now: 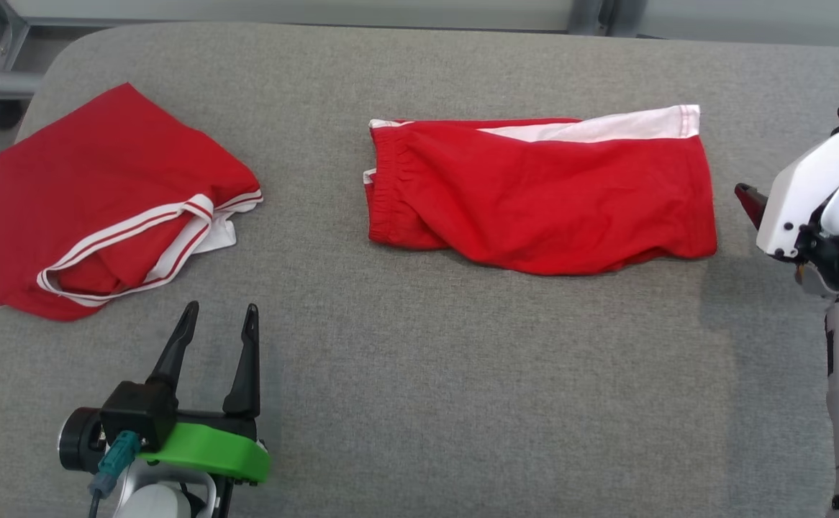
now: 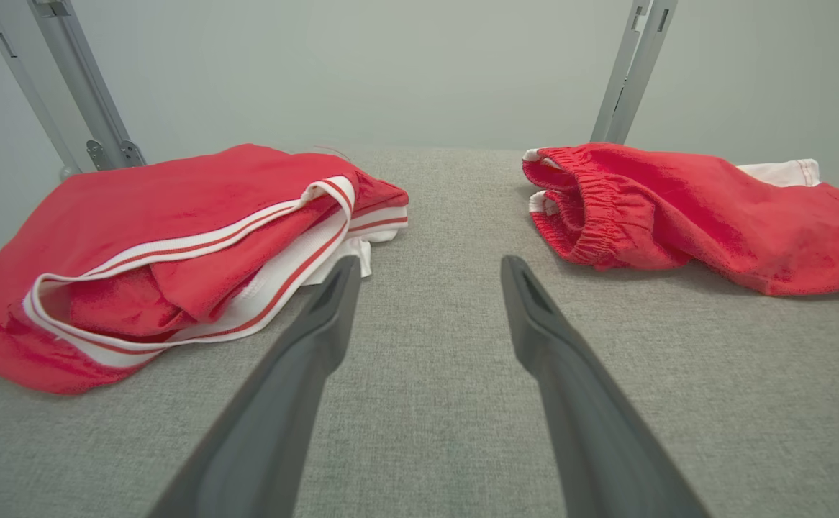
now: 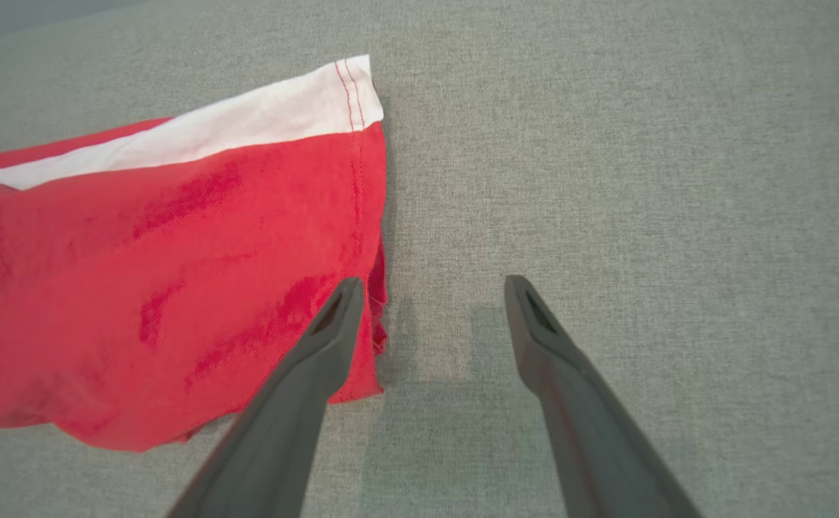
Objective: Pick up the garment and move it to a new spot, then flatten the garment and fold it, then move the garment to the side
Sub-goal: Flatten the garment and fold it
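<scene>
- Left gripper (image 1: 220, 308): jaws spread wide, empty, over the grey table (image 1: 463, 403).
- Right gripper (image 3: 432, 282): jaws spread wide, empty; one finger (image 3: 304, 360) crosses the hem of the red shorts (image 3: 139, 288), contact unclear.
- The red shorts: folded flat, ahead-right of the left gripper, just left of the right gripper.
- A second red garment (image 1: 110, 201): crumpled, just ahead-left of the left gripper.

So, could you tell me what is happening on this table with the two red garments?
A two-armed robot is handling clothes on a grey padded table. Red shorts with a white panel lie fairly flat in the middle, and a red striped garment sits bunched at the robot's left. Both grippers are open and empty: the left gripper is near the striped garment, and the right gripper hangs by the shorts' hem end.
</scene>
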Available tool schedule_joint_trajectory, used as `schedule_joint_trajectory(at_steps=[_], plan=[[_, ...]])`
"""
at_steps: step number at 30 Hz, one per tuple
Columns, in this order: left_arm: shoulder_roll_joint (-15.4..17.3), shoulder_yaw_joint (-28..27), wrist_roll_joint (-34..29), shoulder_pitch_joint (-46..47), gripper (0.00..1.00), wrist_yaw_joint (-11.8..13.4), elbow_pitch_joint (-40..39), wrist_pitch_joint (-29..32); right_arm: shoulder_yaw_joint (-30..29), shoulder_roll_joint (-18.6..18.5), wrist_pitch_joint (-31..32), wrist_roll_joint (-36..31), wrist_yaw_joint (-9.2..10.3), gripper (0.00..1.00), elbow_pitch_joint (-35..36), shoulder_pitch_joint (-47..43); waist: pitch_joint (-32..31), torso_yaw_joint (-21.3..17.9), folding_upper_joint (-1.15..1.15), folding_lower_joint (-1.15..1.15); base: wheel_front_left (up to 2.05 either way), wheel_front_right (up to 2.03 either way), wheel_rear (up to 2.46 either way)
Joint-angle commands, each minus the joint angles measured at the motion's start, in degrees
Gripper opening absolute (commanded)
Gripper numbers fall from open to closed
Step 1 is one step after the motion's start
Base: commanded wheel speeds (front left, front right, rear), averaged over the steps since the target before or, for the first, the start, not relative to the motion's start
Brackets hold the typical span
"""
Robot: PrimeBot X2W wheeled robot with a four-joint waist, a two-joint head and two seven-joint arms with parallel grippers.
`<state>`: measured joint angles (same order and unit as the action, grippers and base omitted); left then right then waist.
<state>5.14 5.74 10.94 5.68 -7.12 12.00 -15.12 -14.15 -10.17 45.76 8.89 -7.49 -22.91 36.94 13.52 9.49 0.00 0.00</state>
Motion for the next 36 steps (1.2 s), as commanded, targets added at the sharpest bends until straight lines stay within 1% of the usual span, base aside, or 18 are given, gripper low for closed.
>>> schedule_joint_trajectory(at_steps=[1, 3, 5, 10, 13, 17, 20, 21, 22, 23, 24, 25, 26, 28, 29, 30, 31, 36], plan=[[0.18, -0.1, -0.48, 1.1, 1.0, -0.22, -0.33, -0.05, -0.44, -0.3, 0.64, -1.01, 0.0, 1.0, -0.53, 1.34, 3.04, 2.52, 0.0, 0.0, 0.0, 0.0, 0.0], [0.1, -0.46, -0.59, 1.73, 1.0, -0.16, -0.81, -0.04, -1.41, -1.09, 1.2, -2.98, 0.0, 1.0, -1.2, 3.3, 4.23, 3.11, 0.0, 0.0, 0.0, 0.0, 0.0], [-0.04, -0.43, -0.78, 2.13, 1.0, -0.2, -1.12, -0.04, -1.99, -0.92, 1.68, -4.76, 0.0, 1.0, -2.29, 4.61, 5.08, 3.67, 0.0, 0.0, 0.0, 0.0, 0.0], [-0.45, -0.37, -0.78, 2.93, 1.0, -0.28, -1.64, -0.05, -3.25, -0.72, 2.74, -6.17, 0.0, 1.0, -4.36, 7.21, 6.96, 4.72, 0.0, 0.0, 0.0, 0.0, 0.0], [-0.51, -0.39, -1.03, 3.33, 1.0, -0.31, -1.72, -0.05, -3.83, 0.01, 2.71, -6.63, 0.0, 1.0, -5.06, 8.1, 7.93, 5.24, 0.0, 0.0, 0.0, 0.0, 0.0], [-0.79, -0.18, -0.93, 3.84, 1.0, -0.28, -1.48, -0.04, -4.54, -0.62, 2.88, -7.18, 0.0, 1.0, -6.34, 8.7, 8.79, 6.06, 0.0, 0.0, 0.0, 0.0, 0.0], [-0.99, -0.06, -0.77, 3.82, 1.0, -0.3, -1.31, -0.04, -4.87, 0.35, 3.82, -7.1, 0.0, 1.0, -7.6, 8.9, 9.33, 6.32, 0.0, 0.0, 0.0, 0.0, 0.0], [-1.03, -0.03, -0.75, 3.89, 1.0, -0.31, -1.31, -0.04, -4.85, 0.72, 4.13, -6.82, -0.01, 0.97, -7.98, 8.92, 9.5, 6.37, 0.0, 0.0, 0.0, 0.0, 0.0], [-1.06, -0.02, -0.73, 4.0, 1.0, -0.32, -1.3, -0.04, -4.88, 1.15, 4.35, -6.45, -0.01, 0.87, -8.23, 9.09, 9.63, 6.43, 0.0, 0.0, 0.0, 0.0, 0.0], [-1.12, -0.01, -0.68, 4.12, 1.0, -0.33, -1.29, -0.04, -4.92, 1.6, 4.76, -6.36, -0.01, 0.71, -8.49, 9.24, 9.75, 6.5, 0.0, 0.0, 0.0, 0.0, 0.0], [-1.17, 0.0, -0.66, 4.25, 1.0, -0.34, -1.25, -0.04, -4.71, 1.91, 5.19, -6.39, -0.01, 0.49, -8.77, 9.28, 9.84, 6.56, 0.0, 0.0, 0.0, 0.0, 0.0], [-1.23, 0.02, -0.65, 4.38, 1.0, -0.34, -1.21, -0.04, -4.49, 2.21, 5.67, -6.35, -0.01, 0.42, -9.05, 9.28, 9.88, 6.6, 0.0, 0.0, 0.0, 0.0, 0.0], [-1.27, 0.03, -0.63, 4.44, 1.0, -0.34, -1.17, -0.04, -4.23, 2.43, 6.21, -6.19, -0.01, 0.31, -9.35, 9.34, 9.9, 6.64, 0.0, 0.0, 0.0, 0.0, 0.0], [-1.34, 0.03, -0.55, 4.46, 1.0, -0.35, -1.09, -0.04, -3.51, 2.4, 7.16, -5.99, -0.02, 0.16, -9.64, 9.29, 9.89, 6.72, 0.0, 0.0, 0.0, 0.0, 0.0], [-1.37, 0.01, -0.51, 4.54, 1.0, -0.36, -1.01, -0.04, -3.32, 2.31, 7.3, -5.91, -0.01, 0.06, -9.61, 9.25, 9.86, 6.76, 0.0, 0.0, 0.0, 0.0, 0.0], [-1.37, 0.01, -0.51, 4.54, 1.0, -0.36, -1.01, -0.04, -3.32, 2.31, 7.3, -5.91, -0.01, 0.06, -9.61, 9.25, 9.86, 6.76, 0.0, 0.0, 0.0, 0.0, 0.0], [-1.4, 0.0, -0.53, 4.65, 1.0, -0.36, -1.01, -0.04, -3.06, 2.19, 7.44, -6.0, -0.01, 0.0, -9.51, 9.28, 9.82, 6.77, 0.0, 0.0, 0.0, 0.0, 0.0], [-1.55, 0.15, -0.47, 4.84, 1.0, -0.39, -0.74, -0.04, -3.11, 0.72, 5.96, -7.69, -0.01, 0.0, -8.7, 9.6, 9.53, 6.73, 0.0, 0.0, 0.0, 0.0, 0.0]])
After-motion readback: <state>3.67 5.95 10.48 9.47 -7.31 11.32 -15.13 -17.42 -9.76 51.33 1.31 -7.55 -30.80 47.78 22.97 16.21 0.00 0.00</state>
